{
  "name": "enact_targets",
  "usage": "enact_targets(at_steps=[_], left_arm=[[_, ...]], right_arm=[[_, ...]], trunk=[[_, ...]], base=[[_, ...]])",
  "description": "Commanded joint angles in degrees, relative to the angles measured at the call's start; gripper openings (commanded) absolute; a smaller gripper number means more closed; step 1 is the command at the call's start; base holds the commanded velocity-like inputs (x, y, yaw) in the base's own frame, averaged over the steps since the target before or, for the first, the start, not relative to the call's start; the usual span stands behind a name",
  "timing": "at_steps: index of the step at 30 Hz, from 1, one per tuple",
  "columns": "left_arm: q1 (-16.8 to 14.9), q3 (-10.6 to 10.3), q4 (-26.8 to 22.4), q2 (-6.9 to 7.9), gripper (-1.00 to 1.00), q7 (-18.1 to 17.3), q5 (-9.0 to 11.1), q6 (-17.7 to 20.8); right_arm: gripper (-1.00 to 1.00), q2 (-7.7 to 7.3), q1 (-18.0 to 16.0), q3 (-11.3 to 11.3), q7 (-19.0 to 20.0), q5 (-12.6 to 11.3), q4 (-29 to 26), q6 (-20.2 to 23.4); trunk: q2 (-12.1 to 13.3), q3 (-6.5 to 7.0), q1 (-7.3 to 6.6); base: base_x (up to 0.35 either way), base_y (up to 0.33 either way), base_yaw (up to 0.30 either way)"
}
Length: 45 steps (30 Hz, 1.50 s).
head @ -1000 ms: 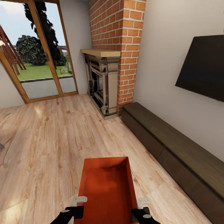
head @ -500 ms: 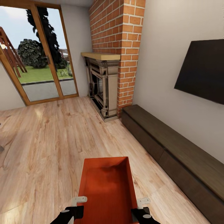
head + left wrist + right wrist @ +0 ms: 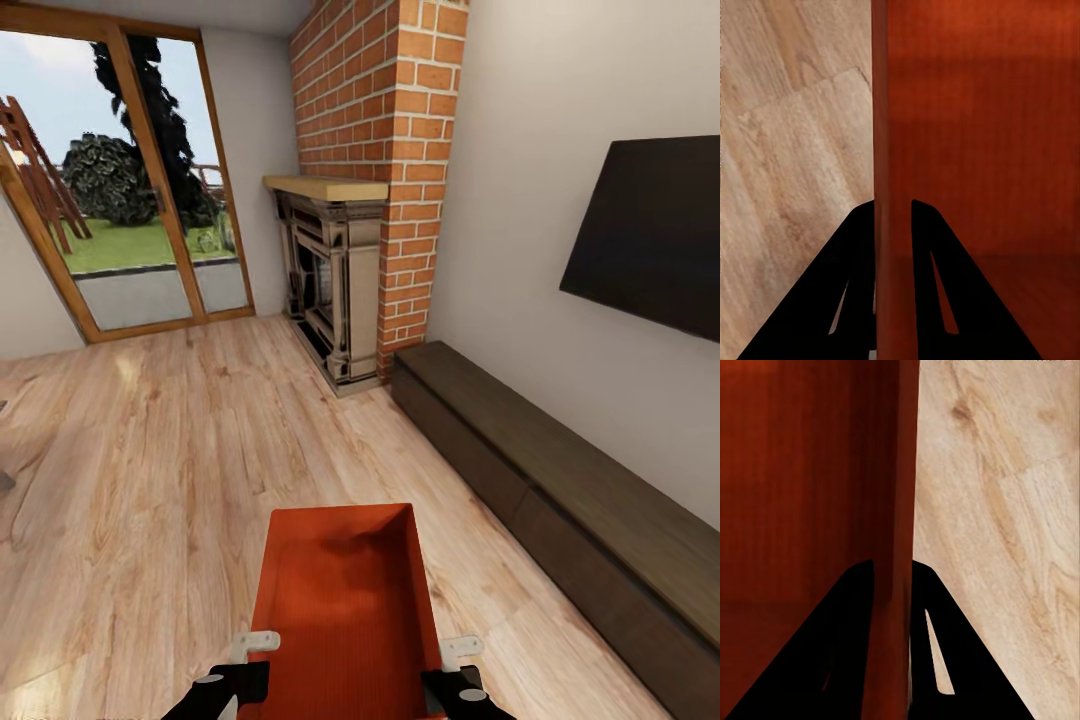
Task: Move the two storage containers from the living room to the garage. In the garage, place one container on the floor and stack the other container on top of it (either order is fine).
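Two grippers, left (image 3: pixel 892 217) and right (image 3: pixel 892 577), each clamped on a side wall of one orange bin (image 3: pixel 345 600) held above wood floor (image 3: pixel 150 480) near fireplace (image 3: pixel 330 280).

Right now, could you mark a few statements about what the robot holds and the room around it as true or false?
1. Both grippers, left and right, clamp walls of one storage container. True.
2. The container holds a stack of books. False: it is empty.
3. The fireplace stands between the glass doors and the low dark cabinet. True.
4. The floor under the container is dark grey concrete. False: it is light wood plank.
5. The TV hangs on the wall above the cabinet. True.
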Motion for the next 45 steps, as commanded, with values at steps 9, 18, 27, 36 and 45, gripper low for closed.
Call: enact_targets(at_steps=[9, 18, 27, 36, 45], left_arm=[[0.0, -0.4, -0.2, 0.00, -1.00, 0.5, 0.2, 0.3], [0.0, -0.4, -0.2, 0.00, -1.00, 0.5, 0.2, 0.3], [0.0, -0.4, -0.2, -0.01, -1.00, 0.6, 0.2, 0.2], [0.0, -0.3, -0.2, 0.00, -1.00, 1.0, 0.2, 0.1], [0.0, -0.3, -0.2, 0.00, -1.00, 1.0, 0.2, 0.1]], right_arm=[[-1.00, -0.28, -0.1, -0.2, -0.9, -0.8, 0.6, -0.4], [-1.00, -0.22, 0.0, -0.2, -0.9, -0.8, 0.6, -0.4], [-1.00, -0.22, -0.1, -0.2, -0.9, -0.8, 0.6, -0.4], [-1.00, -0.22, -0.1, -0.2, -0.9, -0.8, 0.6, -0.4], [-1.00, -0.22, -0.1, -0.2, -0.9, -0.8, 0.6, -0.4]], trunk=[[0.0, -0.05, 0.00], [0.0, -0.05, 0.00], [0.0, -0.05, 0.00], [0.0, -0.05, 0.00], [0.0, -0.05, 0.00]], base=[[0.000, 0.000, 0.245], [0.000, 0.000, 0.269], [0.000, 0.000, 0.269], [0.000, 0.000, 0.269], [0.000, 0.000, 0.269]])
